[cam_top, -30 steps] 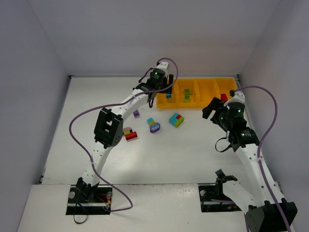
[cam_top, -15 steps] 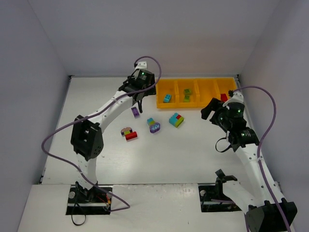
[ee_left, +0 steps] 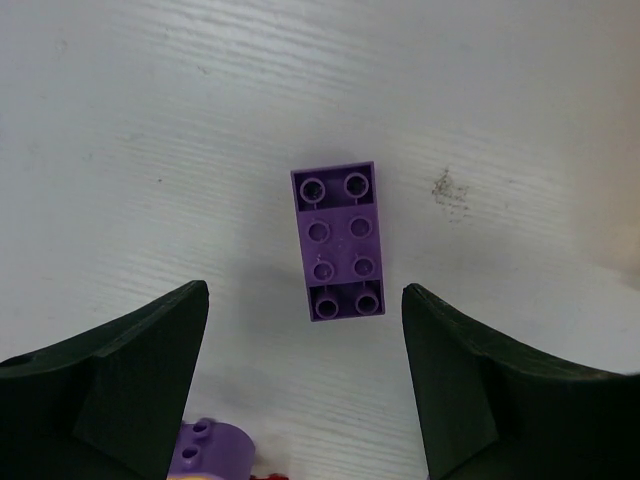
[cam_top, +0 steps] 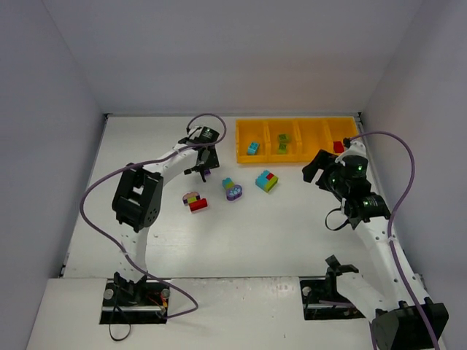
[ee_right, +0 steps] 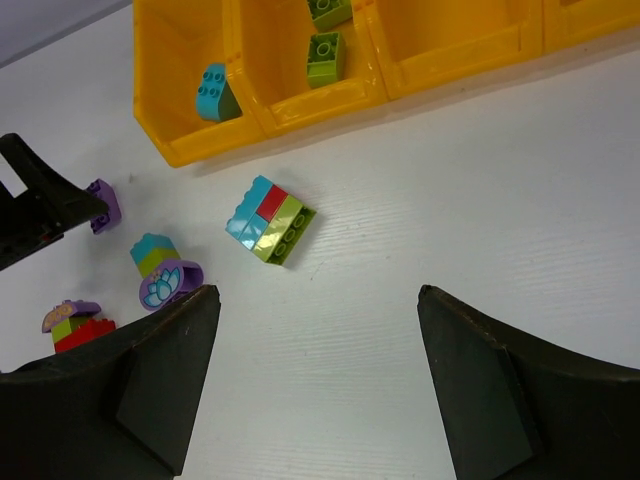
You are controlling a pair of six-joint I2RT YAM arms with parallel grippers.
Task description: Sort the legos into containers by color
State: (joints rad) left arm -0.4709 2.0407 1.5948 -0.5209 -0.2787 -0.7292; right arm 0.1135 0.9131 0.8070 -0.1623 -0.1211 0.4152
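Left arm (cam_top: 168, 159) extended; left jaws wide, empty, over purple brick (ee_left: 337, 241); right jaws wide, empty

1. The tray (cam_top: 315, 138): one brick (cam_top: 252, 148) in its leftmost compartment, two bricks (cam_top: 282, 142) in the next.
2. Just in front of the tray, a square cluster (cam_top: 266, 180).
3. Front-left of the tray: a lone brick (ee_left: 338, 240), then the middle cluster (cam_top: 232, 189), and the outermost cluster (cam_top: 195, 201) farthest out.

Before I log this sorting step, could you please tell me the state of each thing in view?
left tool, open, straddling purple brick, not touching
right tool, open, empty
purple brick, flat on table, studs up
tray, teal brick in end compartment, lime bricks in next
teal-red-lime cluster, joined, on table
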